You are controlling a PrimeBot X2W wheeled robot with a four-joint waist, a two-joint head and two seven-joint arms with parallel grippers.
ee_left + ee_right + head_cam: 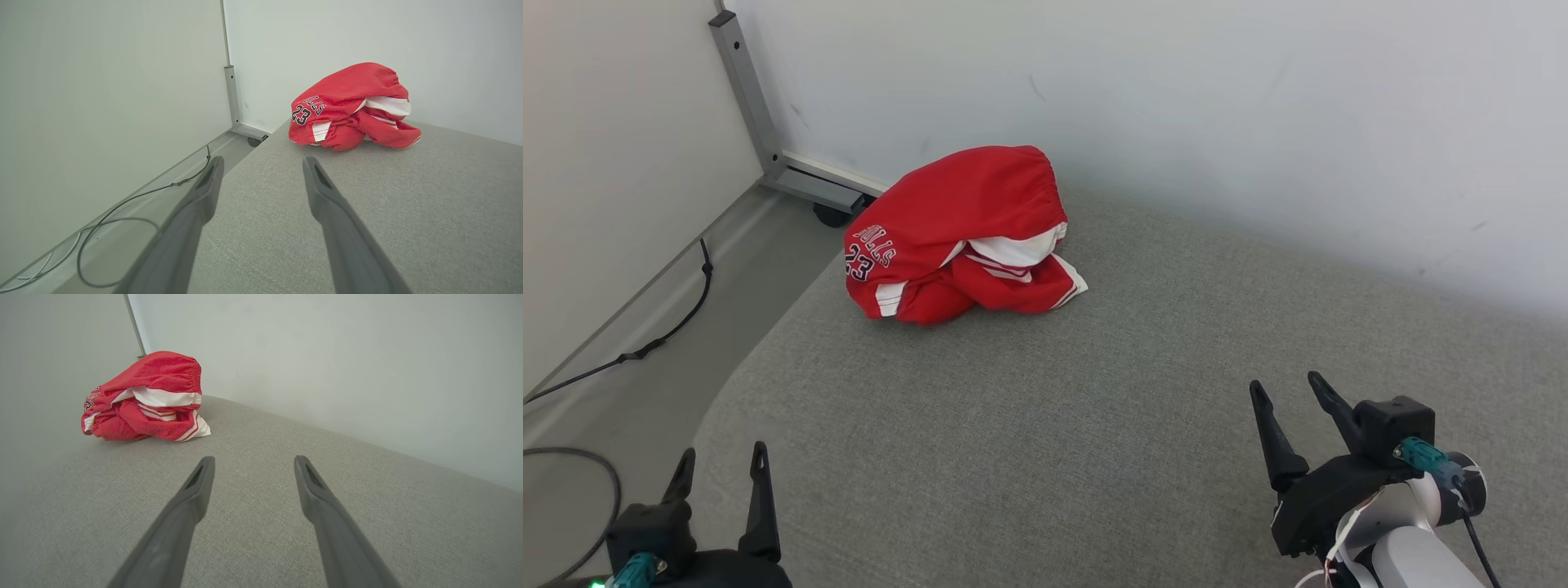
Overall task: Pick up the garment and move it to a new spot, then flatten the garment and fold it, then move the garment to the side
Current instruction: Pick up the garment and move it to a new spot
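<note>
This looks like a robot lab's test bay, not a home. White panels close off the top and left of the head view. They are held by a grey metal post whose foot rides on a caster at upper left. Loose cables trail over the bare floor at left. A plain grey pad spans the middle, with one crumpled garment on it.
</note>
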